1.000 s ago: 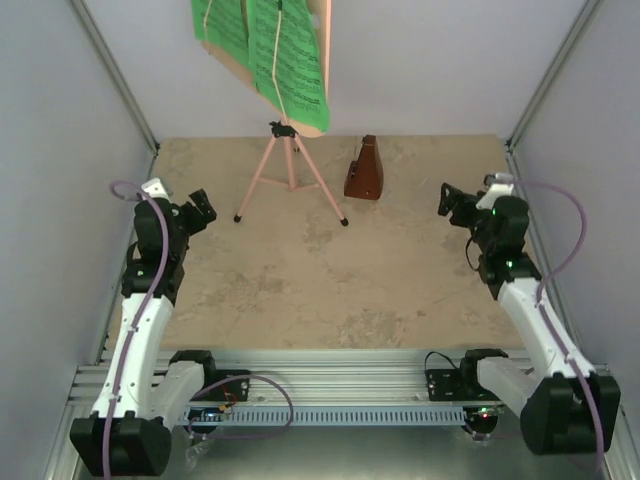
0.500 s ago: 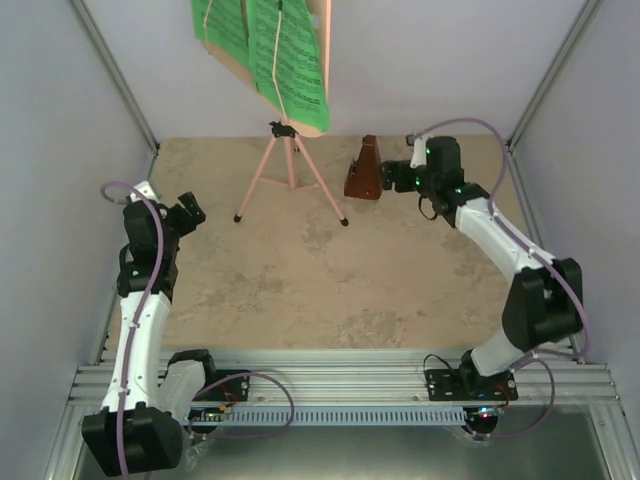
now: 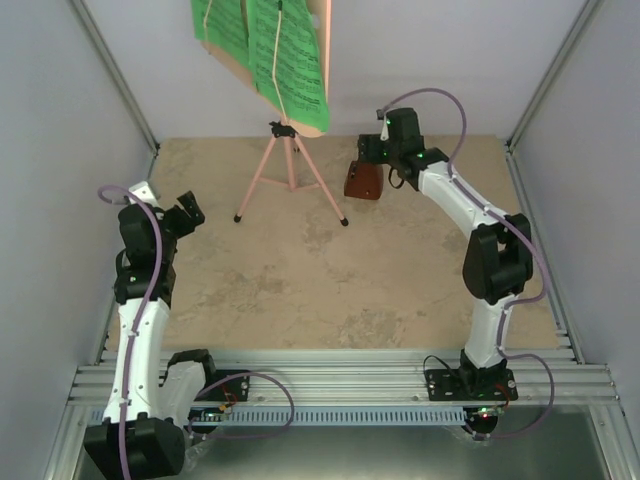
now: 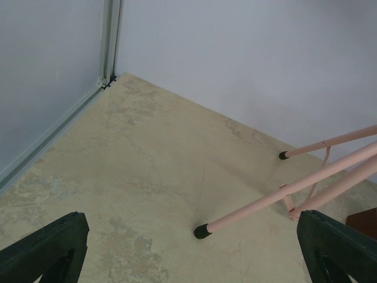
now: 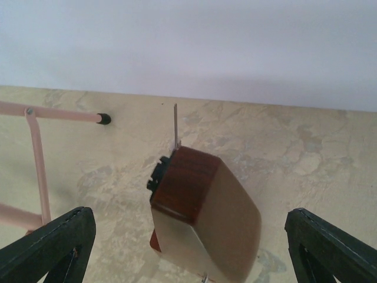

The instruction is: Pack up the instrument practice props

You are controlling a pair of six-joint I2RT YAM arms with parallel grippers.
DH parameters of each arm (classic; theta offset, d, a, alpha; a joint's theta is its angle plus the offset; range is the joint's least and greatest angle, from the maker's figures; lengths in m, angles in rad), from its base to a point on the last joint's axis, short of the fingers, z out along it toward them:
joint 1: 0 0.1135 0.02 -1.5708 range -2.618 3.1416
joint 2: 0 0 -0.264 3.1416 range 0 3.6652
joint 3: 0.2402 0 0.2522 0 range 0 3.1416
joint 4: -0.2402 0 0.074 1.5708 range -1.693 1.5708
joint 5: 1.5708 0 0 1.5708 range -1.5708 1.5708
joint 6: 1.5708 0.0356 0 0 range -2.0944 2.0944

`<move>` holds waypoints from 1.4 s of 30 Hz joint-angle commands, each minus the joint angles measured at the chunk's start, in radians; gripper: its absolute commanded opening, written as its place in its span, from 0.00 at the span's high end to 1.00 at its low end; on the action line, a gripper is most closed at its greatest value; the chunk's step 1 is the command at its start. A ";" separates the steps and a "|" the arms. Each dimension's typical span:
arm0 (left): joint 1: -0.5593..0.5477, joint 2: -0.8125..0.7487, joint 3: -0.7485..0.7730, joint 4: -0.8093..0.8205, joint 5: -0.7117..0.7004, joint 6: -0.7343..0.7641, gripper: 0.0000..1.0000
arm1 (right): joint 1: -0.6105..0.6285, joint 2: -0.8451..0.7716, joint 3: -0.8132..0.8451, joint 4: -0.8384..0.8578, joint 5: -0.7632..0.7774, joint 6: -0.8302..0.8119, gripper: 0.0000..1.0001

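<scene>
Between black fingers (image 5: pixel 50 244) sits a glossy, wooden-looking metronome (image 5: pixel 203 221).

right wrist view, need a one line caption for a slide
Open right claw framing the brown wooden metronome on the table, pink music stand legs at left.

Pink stand legs (image 4: pixel 277 194) (black feet (image 4: pixel 202 232)) resting on mottled table (image 4: pixel 135 171).
</scene>
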 commanded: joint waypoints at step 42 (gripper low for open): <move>0.009 -0.005 -0.043 -0.023 0.048 0.034 0.01 | 0.045 0.035 0.030 0.024 0.216 -0.139 0.69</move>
